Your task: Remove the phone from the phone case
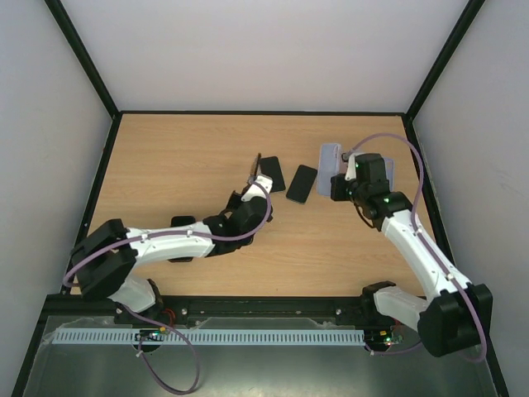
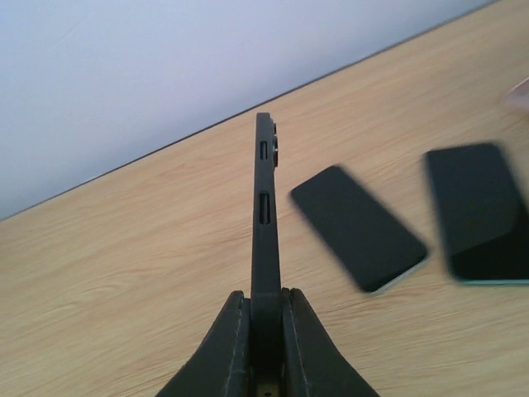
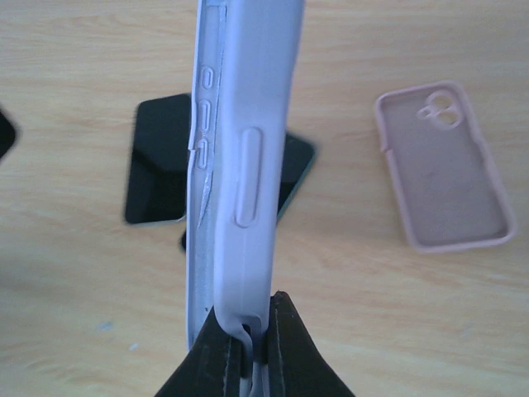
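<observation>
1. The left gripper (image 2: 264, 302) was clamped shut on the bottom edge of a dark bare phone, which stood upright and edge-on at the centre of the left wrist view. Side buttons and a camera bump showed.
2. In the top view the left gripper (image 1: 254, 180) sat at mid-table, and the dark phone (image 1: 258, 165) appeared only as a thin sliver.
3. The right gripper (image 3: 248, 318) was closed on the lower end of a lavender case (image 3: 248, 165), which rose to the top edge of the frame and was cut off there. A paler layer ran along its left side. What it held was unclear.
4. Two bare phones lay flat on the wooden table (image 1: 182, 165) between the grippers: the left black phone (image 1: 271, 172), just beside the held phone, and the right black phone (image 1: 302, 183).
5. In the left wrist view both phones were blurred, and the right one (image 2: 479, 213) was cut off at the right edge.
6. In the right wrist view the lavender case hid the middle of the right black phone (image 3: 161, 161).
7. An empty pink case (image 3: 442, 165) lay open side up at the right of the frame.
</observation>
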Robot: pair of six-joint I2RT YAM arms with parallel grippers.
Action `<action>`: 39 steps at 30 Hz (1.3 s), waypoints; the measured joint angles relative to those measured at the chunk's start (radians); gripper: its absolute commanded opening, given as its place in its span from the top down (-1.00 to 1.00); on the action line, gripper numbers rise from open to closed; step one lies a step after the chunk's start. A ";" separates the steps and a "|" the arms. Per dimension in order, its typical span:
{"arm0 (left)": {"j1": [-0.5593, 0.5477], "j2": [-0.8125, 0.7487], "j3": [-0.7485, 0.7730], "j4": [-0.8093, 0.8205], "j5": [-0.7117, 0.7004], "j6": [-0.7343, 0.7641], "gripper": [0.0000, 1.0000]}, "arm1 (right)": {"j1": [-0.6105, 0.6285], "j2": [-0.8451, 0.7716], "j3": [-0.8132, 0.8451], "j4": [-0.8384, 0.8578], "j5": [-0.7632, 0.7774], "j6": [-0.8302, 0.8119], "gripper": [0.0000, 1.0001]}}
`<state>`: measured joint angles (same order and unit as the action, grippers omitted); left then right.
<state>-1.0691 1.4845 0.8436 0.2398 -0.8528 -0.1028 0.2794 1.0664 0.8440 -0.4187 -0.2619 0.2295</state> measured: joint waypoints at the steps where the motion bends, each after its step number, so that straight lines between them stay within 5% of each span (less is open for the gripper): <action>1: 0.014 0.018 0.001 -0.013 -0.020 0.018 0.95 | -0.010 0.022 0.014 0.014 0.020 -0.035 0.96; 11: 0.060 0.314 0.037 -0.069 -0.120 0.165 0.94 | -0.055 0.288 0.100 0.029 0.119 -0.288 0.96; 15: 0.060 0.408 0.082 -0.065 -0.172 0.213 0.73 | -0.062 0.391 0.119 0.031 0.152 -0.336 0.96; 23: 0.064 0.522 0.152 -0.101 -0.154 0.209 -0.44 | -0.068 0.586 0.234 0.037 0.181 -0.357 0.96; 29: 0.070 0.490 0.156 -0.151 -0.118 0.099 -0.75 | -0.078 0.689 0.311 0.036 0.235 -0.360 0.96; 39: 0.102 0.191 0.070 -0.342 0.064 -0.259 -0.92 | -0.162 0.802 0.438 0.024 0.265 -0.378 0.96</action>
<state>-0.9668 1.6756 0.9134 -0.1020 -0.7883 -0.3622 0.1173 1.8683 1.2816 -0.3946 0.0029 -0.1482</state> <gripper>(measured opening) 0.942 0.035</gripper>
